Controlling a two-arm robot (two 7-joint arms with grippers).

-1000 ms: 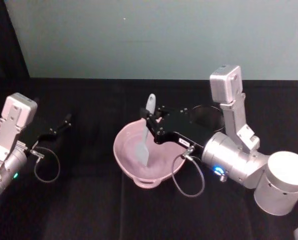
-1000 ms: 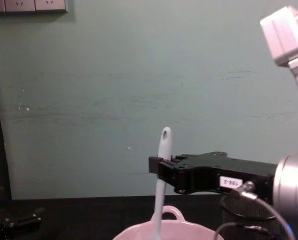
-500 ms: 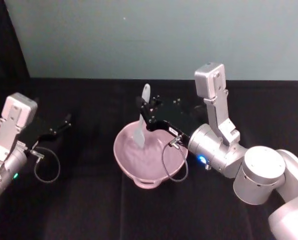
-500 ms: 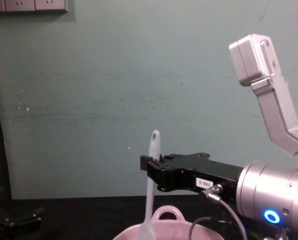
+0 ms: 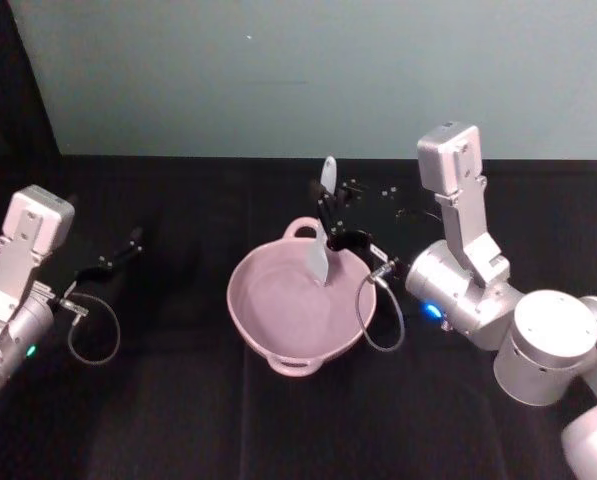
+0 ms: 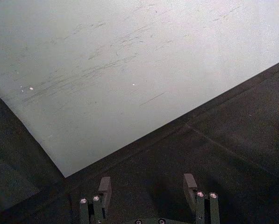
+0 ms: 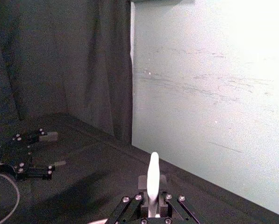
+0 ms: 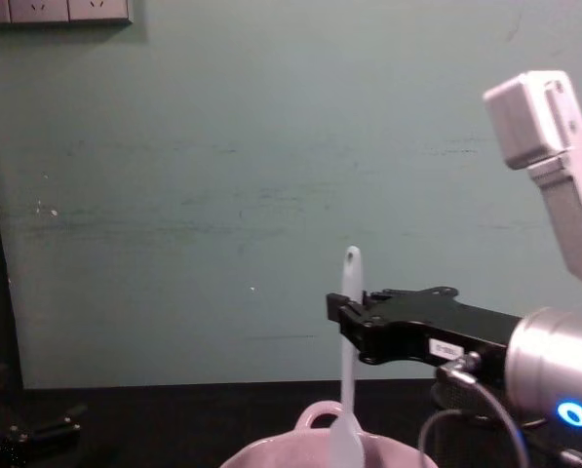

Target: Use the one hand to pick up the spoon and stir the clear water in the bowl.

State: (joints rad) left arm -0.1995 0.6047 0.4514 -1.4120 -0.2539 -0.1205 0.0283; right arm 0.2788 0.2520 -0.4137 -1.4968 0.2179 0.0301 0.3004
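Black cloth [image 5: 178, 420]: it covers the whole table, from the near edge back to the wall.
Right arm [image 5: 478, 300]: white and silver. It reaches in from about 4 o'clock of the bowl, with a grey cable [image 5: 378, 325] looping under its wrist.
Pink bowl [image 5: 268, 320]: it sits on the cloth in the middle of the table. Its rim is wavy. A small loop handle [image 5: 300, 228] sticks out at 12 o'clock on the far rim, and a smaller tab is at 6 o'clock on the near rim.
White spoon [image 5: 319, 258]: it stands almost straight up. Its flat blade is down inside the bowl at about 1 o'clock, close to the far rim. The thin end with the little hole points up. I cannot tell if the blade touches the bottom.
Right gripper [image 5: 326, 220]: black, with a small white label on its side. Its two fingers squeeze the spoon's handle about halfway up, over the far rim of the bowl.
Left gripper [image 6: 147, 179]: it is at 9 o'clock of the bowl, well apart from it and low over the cloth. Its fingers are spread wide with nothing between them.
Green wall [image 5: 278, 80]: pale and scratched, it stands behind the table.
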